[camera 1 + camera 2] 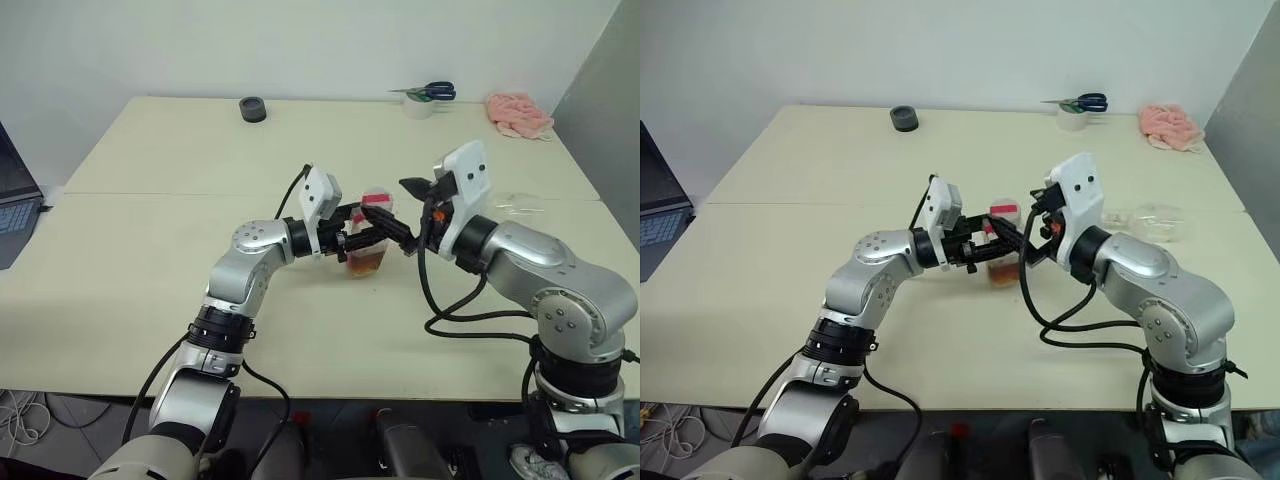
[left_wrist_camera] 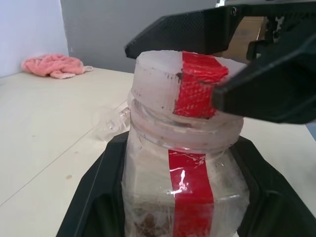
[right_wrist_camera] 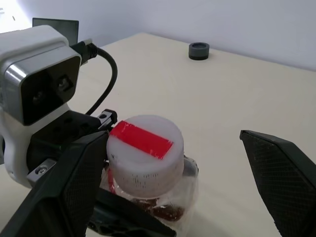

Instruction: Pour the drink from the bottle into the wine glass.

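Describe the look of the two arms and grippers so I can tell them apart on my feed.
Both arms are silver-grey metal with black joint rings and loose black cables. Each wrist carries a white camera housing. The left gripper and right gripper both have two black, textured, wedge-shaped fingers. I see a small orange part near the base of the right gripper's fingers, but none on the left.

Scissors point(image 1: 432, 92), pink cloth point(image 1: 518, 113) (crumpled), black ring point(image 1: 253, 109).
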Robot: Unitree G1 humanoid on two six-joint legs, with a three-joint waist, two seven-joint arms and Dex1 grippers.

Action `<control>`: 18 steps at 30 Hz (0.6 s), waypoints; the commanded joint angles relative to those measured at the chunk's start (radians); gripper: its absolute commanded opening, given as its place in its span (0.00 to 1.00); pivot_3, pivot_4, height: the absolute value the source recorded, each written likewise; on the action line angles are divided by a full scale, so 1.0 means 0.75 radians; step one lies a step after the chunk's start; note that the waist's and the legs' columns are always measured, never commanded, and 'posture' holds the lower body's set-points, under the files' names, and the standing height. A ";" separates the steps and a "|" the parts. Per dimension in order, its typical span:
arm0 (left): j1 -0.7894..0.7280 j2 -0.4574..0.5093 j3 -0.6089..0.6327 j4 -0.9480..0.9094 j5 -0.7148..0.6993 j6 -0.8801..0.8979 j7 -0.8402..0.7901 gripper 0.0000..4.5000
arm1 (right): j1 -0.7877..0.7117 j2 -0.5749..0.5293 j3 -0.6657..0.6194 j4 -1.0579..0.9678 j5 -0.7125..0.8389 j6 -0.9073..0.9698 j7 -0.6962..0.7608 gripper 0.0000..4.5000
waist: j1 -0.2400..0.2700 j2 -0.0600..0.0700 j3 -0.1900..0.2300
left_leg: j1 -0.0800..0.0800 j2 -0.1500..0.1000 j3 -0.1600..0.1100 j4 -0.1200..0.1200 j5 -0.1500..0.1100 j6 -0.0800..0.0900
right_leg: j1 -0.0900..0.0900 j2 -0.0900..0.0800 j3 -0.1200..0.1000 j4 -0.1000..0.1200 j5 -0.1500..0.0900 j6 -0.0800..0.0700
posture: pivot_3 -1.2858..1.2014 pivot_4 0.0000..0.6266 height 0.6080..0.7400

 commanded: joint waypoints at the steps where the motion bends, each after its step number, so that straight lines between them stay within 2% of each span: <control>1: -0.026 -0.003 0.022 -0.037 -0.018 -0.038 -0.005 0.48 | -0.012 -0.018 -0.033 -0.066 0.038 -0.017 0.032 1.00 | 0.000 0.000 0.000 | 0.000 0.000 0.000 0.000 0.000 0.000 | 0.000 0.000 0.000 0.000 0.000 0.000 | 0.52 0.24 1.00; 14: -0.015 -0.002 0.022 -0.054 -0.018 -0.035 0.003 0.48 | -0.062 0.073 0.008 -0.029 0.032 -0.026 -0.049 1.00 | 0.000 0.000 0.000 | 0.000 0.000 0.000 0.000 0.000 0.000 | 0.000 0.000 0.000 0.000 0.000 0.000 | 0.52 0.24 1.00; 17: -0.014 -0.001 0.024 -0.053 -0.018 -0.036 0.005 0.48 | -0.060 0.062 0.029 -0.021 0.006 -0.037 -0.046 0.87 | 0.000 0.000 0.000 | 0.000 0.000 0.000 0.000 0.000 0.000 | 0.000 0.000 0.000 0.000 0.000 0.000 | 0.52 0.24 1.00; 18: -0.015 0.000 0.025 -0.052 -0.017 -0.037 0.005 0.48 | -0.057 0.057 0.037 -0.020 -0.002 -0.038 -0.043 0.79 | 0.000 0.000 0.000 | 0.000 0.000 0.000 0.000 0.000 0.000 | 0.000 0.000 0.000 0.000 0.000 0.000 | 0.52 0.24 1.00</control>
